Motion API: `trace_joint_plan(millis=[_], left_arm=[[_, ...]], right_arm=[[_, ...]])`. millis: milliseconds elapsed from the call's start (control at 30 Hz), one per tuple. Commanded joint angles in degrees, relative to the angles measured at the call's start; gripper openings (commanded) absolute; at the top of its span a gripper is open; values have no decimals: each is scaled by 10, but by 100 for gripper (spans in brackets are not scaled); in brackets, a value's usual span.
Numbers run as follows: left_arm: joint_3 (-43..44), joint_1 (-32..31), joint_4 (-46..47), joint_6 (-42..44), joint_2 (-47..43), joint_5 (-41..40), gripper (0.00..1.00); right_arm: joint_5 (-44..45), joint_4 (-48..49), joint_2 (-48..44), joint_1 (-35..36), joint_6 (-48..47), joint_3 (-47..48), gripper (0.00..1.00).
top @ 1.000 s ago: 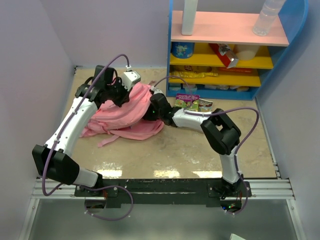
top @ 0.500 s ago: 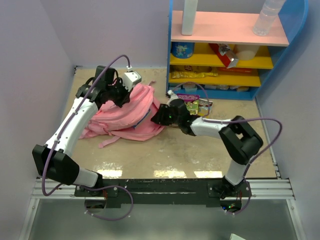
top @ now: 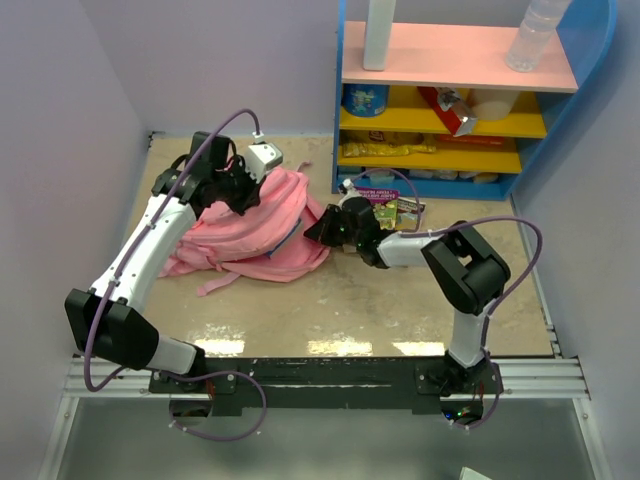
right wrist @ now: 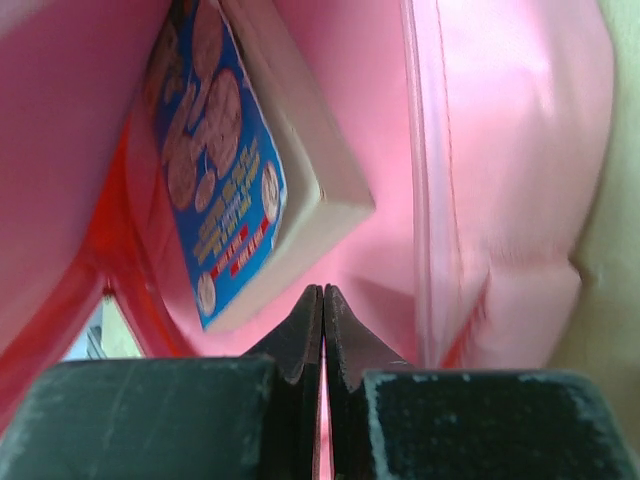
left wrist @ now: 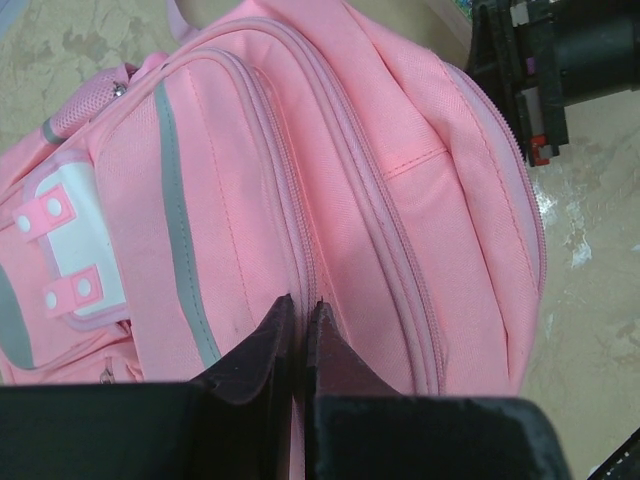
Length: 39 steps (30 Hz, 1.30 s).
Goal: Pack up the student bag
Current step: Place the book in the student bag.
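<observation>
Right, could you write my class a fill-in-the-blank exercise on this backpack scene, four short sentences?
1. The student bag is coloured ____.
2. The flat box inside it has a ____ front.
3. The right gripper has its jaws ____.
4. The left gripper is pinching the ____.
Missing words: pink; blue; shut; bag.

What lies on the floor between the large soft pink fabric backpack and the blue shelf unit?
In the top view, the right gripper, shut, sits at the pink fabric backpack's edge, and flat purple-and-green packets lie before the blue shelf unit.
</observation>
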Motion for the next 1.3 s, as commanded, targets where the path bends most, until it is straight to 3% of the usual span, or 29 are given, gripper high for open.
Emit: trace_joint_plan(millis=[0,333,500,567,700,800,967,1167,1267], left_arm=[[19,-1,41,11,-21,46,0],[20,0,29,20,-20,79,0],[23,-1,24,24,-21,76,0],[22,0,24,25,-23,71,0],[13,0,33,20,-20,33,0],[3,0,49,10,-20,16,0],[-1,6,59,-3,-8,16,0],[10,6,43,5,4,84,5],[28,6,29,26,23,138,8]], right_arm=[[1,14,25,-2,22,64,0],[-16,-4,154,27,62,210,0],[-22,-30,157,34,51,249,0],[-27,-46,130,26,39,235,1],[-35,-62,39,-5,12,128,36],[-35,-113,-38,-22,-14,73,50],[24,-237,-125,-31,-71,43,44],[122,-324,-255,-75,-76,-10,36],[150,-369,-303,-143,-75,-42,47]])
